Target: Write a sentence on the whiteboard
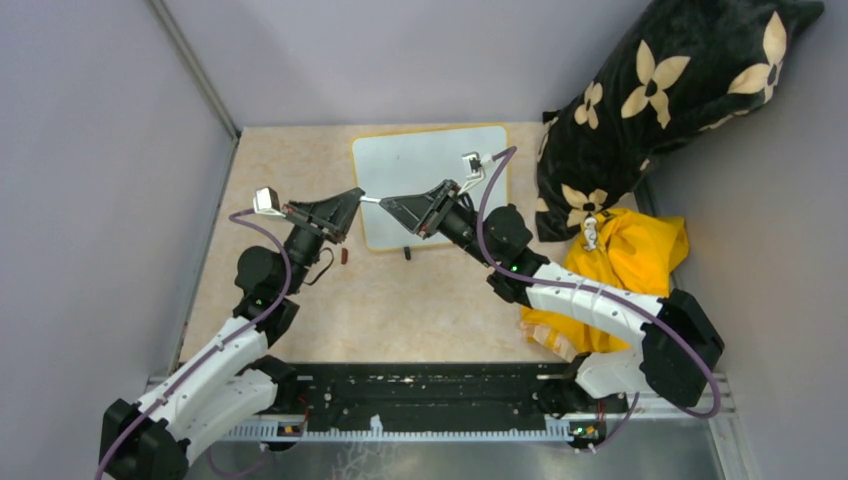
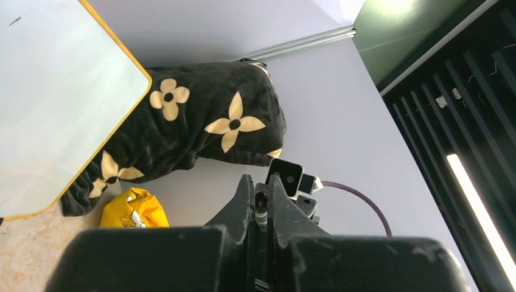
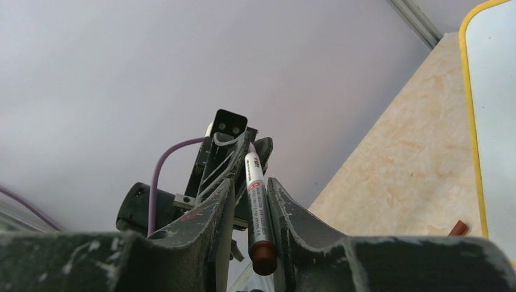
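Handing over: the step looks like passing the marker (image 1: 371,200) from left pincer (image 1: 356,199) to right pincer (image 1: 386,204), above the left side of the whiteboard (image 1: 430,170).
Left pincer: clamped shut on one end of the marker.
Right pincer: jaws flank the barrel closely, with a thin dark gap on one side; cannot tell whether it grips.
Whiteboard: flat at the middle of the far edge of the bench (image 1: 420,310); no words legible on it.
Loose piece (image 1: 345,256): small, reddish-brown, on the bench just off the board's near left corner; probably the cap.
Nib: cannot tell which end carries it; check first.
Doing it well: seat your right jaws square on the barrel, then release the left.
Risk: an early release likely drops the marker onto the board.
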Available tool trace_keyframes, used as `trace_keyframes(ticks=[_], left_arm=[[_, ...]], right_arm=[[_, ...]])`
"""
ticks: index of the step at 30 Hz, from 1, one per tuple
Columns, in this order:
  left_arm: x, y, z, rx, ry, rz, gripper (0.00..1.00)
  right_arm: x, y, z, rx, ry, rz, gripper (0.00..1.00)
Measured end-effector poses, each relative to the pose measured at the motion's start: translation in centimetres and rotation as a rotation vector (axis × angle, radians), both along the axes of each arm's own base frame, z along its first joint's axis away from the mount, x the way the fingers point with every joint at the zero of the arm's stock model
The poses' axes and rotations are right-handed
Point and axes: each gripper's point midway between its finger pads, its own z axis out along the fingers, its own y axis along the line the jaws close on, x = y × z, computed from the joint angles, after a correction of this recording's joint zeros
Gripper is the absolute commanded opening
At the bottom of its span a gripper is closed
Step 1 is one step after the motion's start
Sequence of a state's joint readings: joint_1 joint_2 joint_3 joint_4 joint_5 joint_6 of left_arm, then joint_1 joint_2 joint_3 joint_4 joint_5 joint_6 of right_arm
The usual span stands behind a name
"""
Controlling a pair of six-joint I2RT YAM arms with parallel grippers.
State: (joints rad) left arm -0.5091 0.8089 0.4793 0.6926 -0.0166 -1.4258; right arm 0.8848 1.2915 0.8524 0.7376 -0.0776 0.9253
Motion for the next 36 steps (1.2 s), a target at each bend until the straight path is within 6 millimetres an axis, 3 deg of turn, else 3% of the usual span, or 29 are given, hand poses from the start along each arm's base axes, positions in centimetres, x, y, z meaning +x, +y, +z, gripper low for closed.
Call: trace_keyframes(ticks=[20, 30, 36], left_arm=[[-0.05, -0.01, 0.03, -0.001, 0.000, -0.002, 0.00], [-0.15, 0.05, 0.02, 0.002, 0.001, -0.001, 0.00], [-0.15, 0.05, 0.02, 0.002, 0.001, -0.002, 0.00]], right_arm=[[0.12, -0.18, 0.56, 0.021, -0.009, -0.011, 0.37], [0.27, -0.26, 0.64, 0.025, -0.009, -0.021, 0.31], [0.26, -0.24, 0.45, 0.017, -0.006, -0.016, 0.22]])
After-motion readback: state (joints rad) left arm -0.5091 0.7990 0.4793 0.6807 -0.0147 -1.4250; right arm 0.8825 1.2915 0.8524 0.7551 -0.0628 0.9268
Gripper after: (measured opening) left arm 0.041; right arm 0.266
